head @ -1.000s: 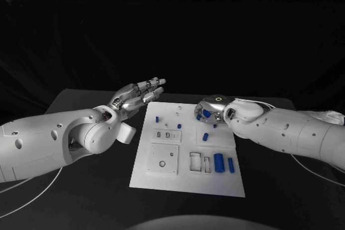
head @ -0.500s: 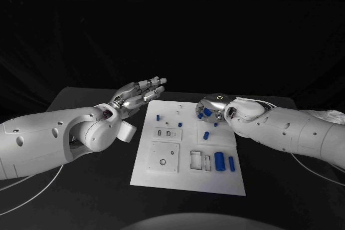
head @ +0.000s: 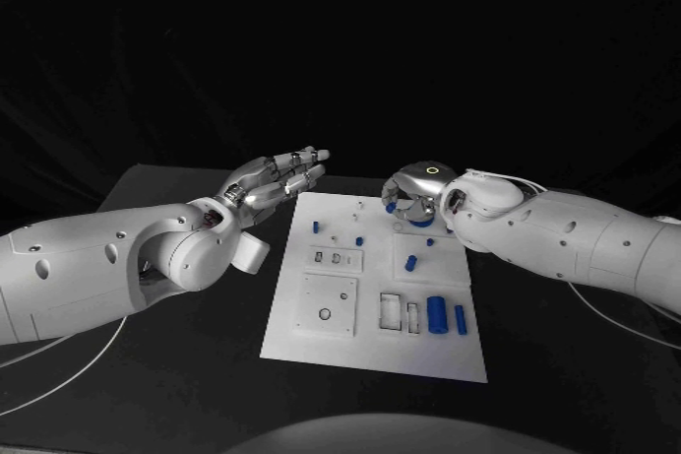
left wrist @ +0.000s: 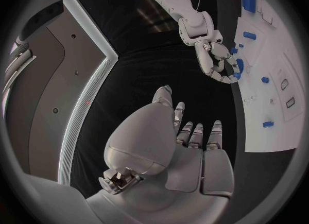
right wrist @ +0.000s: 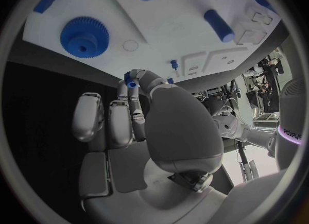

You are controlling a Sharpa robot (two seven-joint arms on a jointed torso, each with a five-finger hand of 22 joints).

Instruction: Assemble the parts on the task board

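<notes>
The white task board (head: pixel 330 344) lies in the middle of the black table. Two blue cylinders (head: pixel 436 314) lie side by side near its front right, and a shorter blue piece (head: pixel 410 263) sits mid-board. My right hand (head: pixel 411 202) hovers over the board's far right corner, fingers curled, pinching a small blue part (right wrist: pixel 131 82) between thumb and a fingertip. A blue gear (right wrist: pixel 85 36) sits on the board (right wrist: pixel 161 28) under that hand. My left hand (head: pixel 276 185) is raised beside the board's far left corner, fingers spread and holding nothing.
Small blue pegs (head: pixel 315 220) stand along the board's far left part, near rectangular recesses (head: pixel 334 260). The left forearm (head: pixel 128 267) lies along the board's left side, the right forearm (head: pixel 568 242) across the right. Black table surrounds the board.
The whole picture has shifted slightly. The right hand has lifted a little and turned at the board's far right corner. The left hand keeps its raised, spread pose.
</notes>
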